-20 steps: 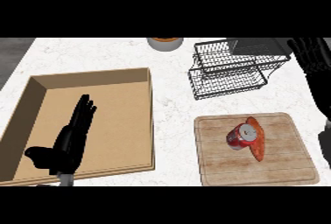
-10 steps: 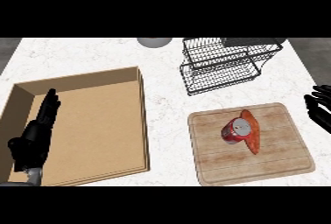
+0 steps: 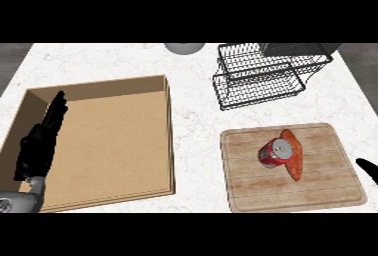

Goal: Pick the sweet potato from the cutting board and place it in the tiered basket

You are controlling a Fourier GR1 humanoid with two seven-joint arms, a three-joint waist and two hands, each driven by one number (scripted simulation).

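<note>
From the head view, a white marbled counter (image 3: 192,100) carried an open cardboard box (image 3: 111,145), a black wire tiered basket (image 3: 266,75) and a wooden cutting board (image 3: 295,167). The sweet potato (image 3: 294,157) lay on the board against a red can (image 3: 275,152). The left hand (image 3: 40,142) rested over the box, fingers straight and empty, well apart from it. Only a tip of the right hand (image 3: 367,168) showed beside the board; whether it was open could not be told.

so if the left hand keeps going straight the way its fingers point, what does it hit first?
Probably the far wall of the open cardboard box; the black left hand points up along the box's left side. Height above it is unclear.
</note>
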